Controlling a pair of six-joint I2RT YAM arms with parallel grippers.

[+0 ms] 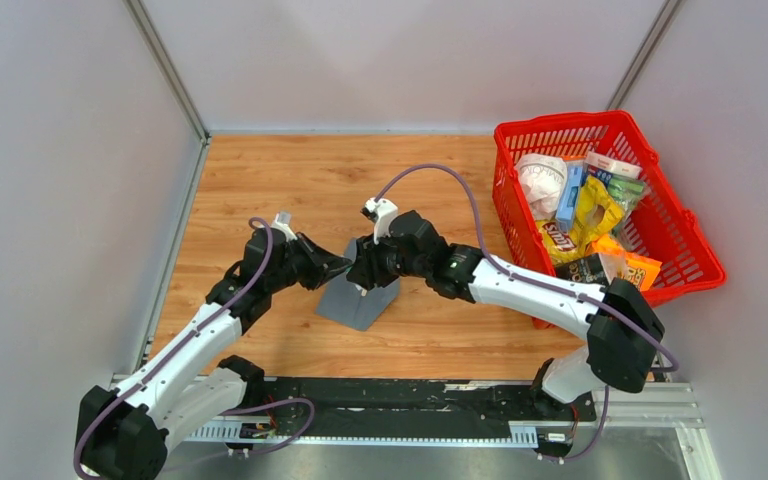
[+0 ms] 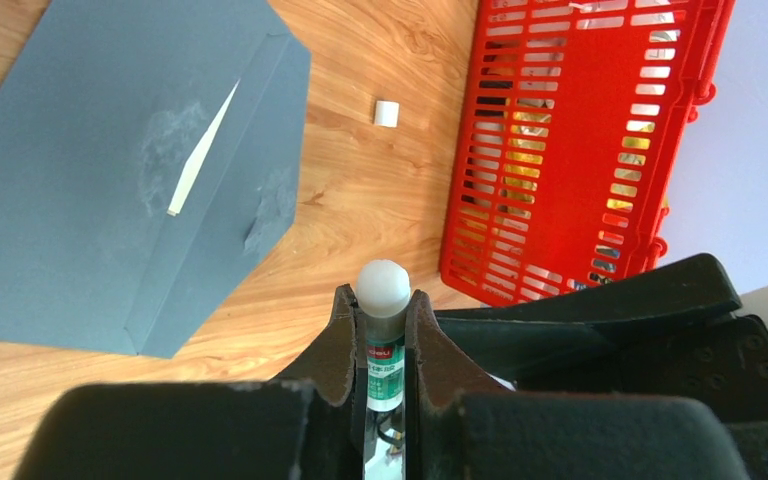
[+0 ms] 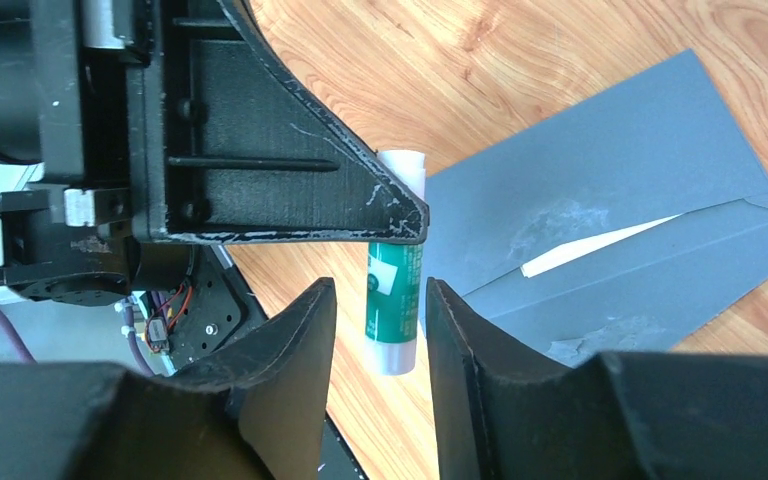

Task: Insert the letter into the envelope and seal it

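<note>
Sealing stage, by my read: the letter (image 2: 200, 155) sits inside the envelope (image 2: 70, 180), only a pale sliver peeking out at the flap seam. The envelope lies flat mid-worktop (image 2: 380, 190), with the red basket (image 2: 560, 150) off at its 3 o'clock. Left claw (image 2: 382, 318) is clenched on a green-labelled glue stick (image 3: 393, 290), near the envelope. Right claw (image 3: 380, 295) is released, fingers (image 3: 300, 330) spread either side of the stick's white end, not gripping. Next move, I'd say, calls for a careful pinch there without knocking the stick loose. Left arm reaches in from 7 o'clock, right from 4, claws meeting above the envelope.
</note>
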